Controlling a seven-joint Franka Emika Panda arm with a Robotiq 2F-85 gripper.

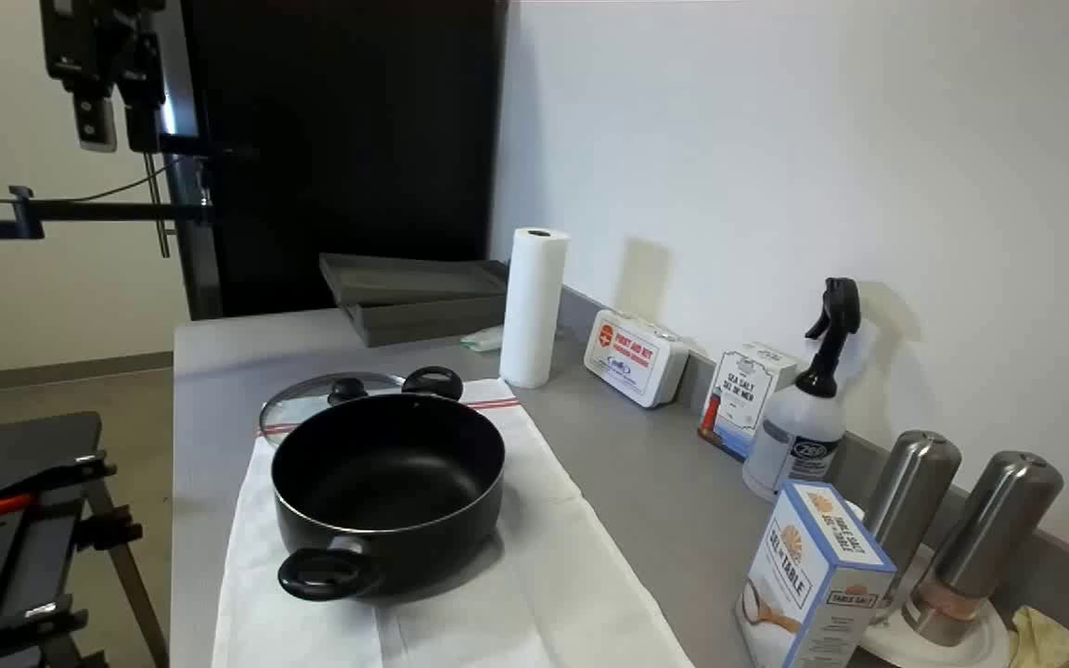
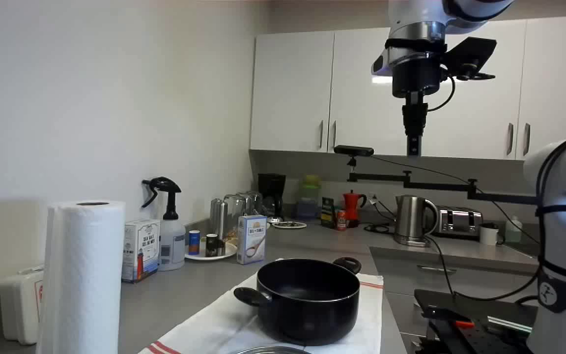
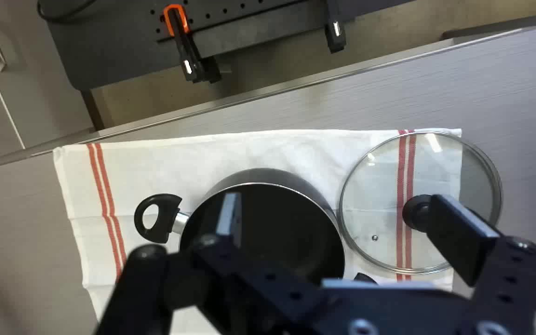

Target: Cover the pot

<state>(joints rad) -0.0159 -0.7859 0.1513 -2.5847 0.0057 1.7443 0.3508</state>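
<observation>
The wide black pot stands upright and uncovered on a white towel with red stripes, in both exterior views (image 1: 386,473) (image 2: 307,317) and in the wrist view (image 3: 286,228). The glass lid (image 3: 375,200) lies flat beside the pot, partly on the towel, with its black knob up. In an exterior view the lid (image 1: 298,408) is partly hidden behind the pot; only its rim (image 2: 273,349) shows at another view's lower edge. My gripper (image 3: 338,207) is open and empty, high above the counter (image 1: 117,130) (image 2: 414,145). In the wrist view one finger overlaps the pot, the other the lid's knob.
A paper towel roll (image 1: 534,311), first aid kit (image 1: 635,360), sea salt box (image 1: 746,394), spray bottle (image 1: 794,427) and table salt box (image 1: 813,575) stand along the wall. Grey trays (image 1: 423,306) lie at the counter's end. A black side table (image 3: 119,42) stands beyond the counter edge.
</observation>
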